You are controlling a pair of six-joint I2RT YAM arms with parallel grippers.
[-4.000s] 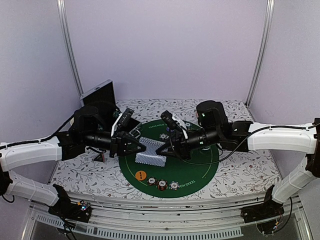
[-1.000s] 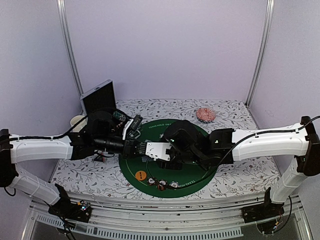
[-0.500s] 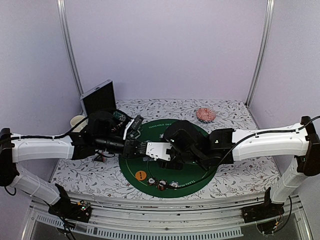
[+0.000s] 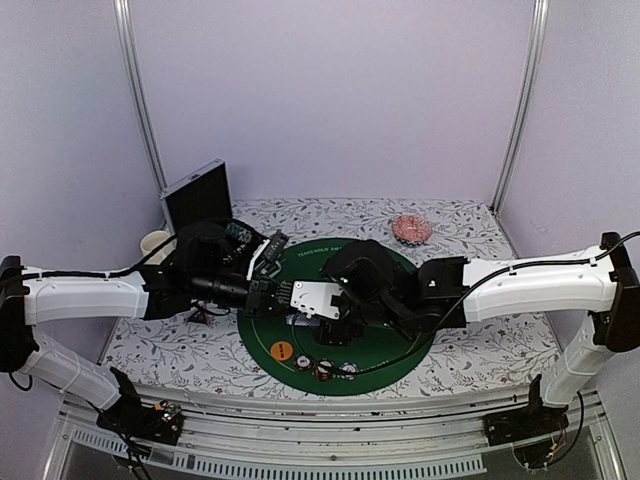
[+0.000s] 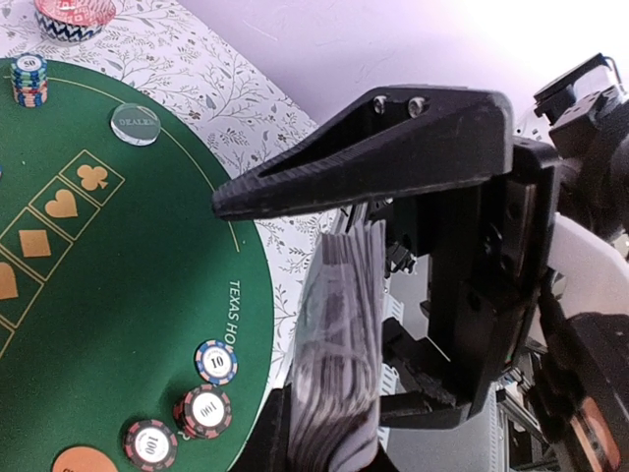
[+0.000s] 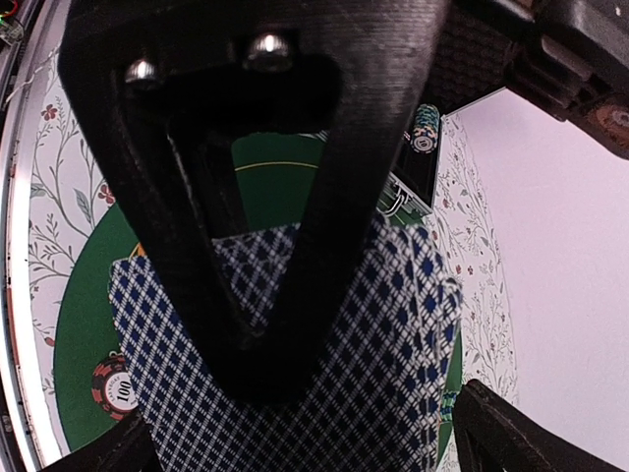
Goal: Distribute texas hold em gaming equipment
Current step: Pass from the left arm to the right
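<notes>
In the left wrist view, the deck of playing cards point(image 5: 339, 344) shows edge-on, with my left gripper point(image 5: 265, 324) shut on it above the green mat point(image 5: 118, 295). My right gripper point(image 6: 275, 433) is open, and my left gripper's finger point(image 6: 256, 197) lies across the blue diamond back of the top card point(image 6: 393, 334). In the top view the two grippers meet over the mat point(image 4: 395, 345), left gripper point(image 4: 283, 293) against right gripper point(image 4: 335, 318), and the deck is hidden there. Three striped chips point(image 4: 325, 368) and an orange disc point(image 4: 282, 350) lie at the mat's near edge.
A pink patterned dish point(image 4: 411, 229) sits at the back right. A white mug point(image 4: 153, 242) and a black box point(image 4: 197, 195) stand at the back left. A pale dealer disc point(image 5: 136, 124) and a chip stack point(image 5: 29, 79) rest on the mat's far side.
My right gripper's jaws have spread wider in the last half second. Both arms stay together over the mat, and the left gripper still holds the deck.
</notes>
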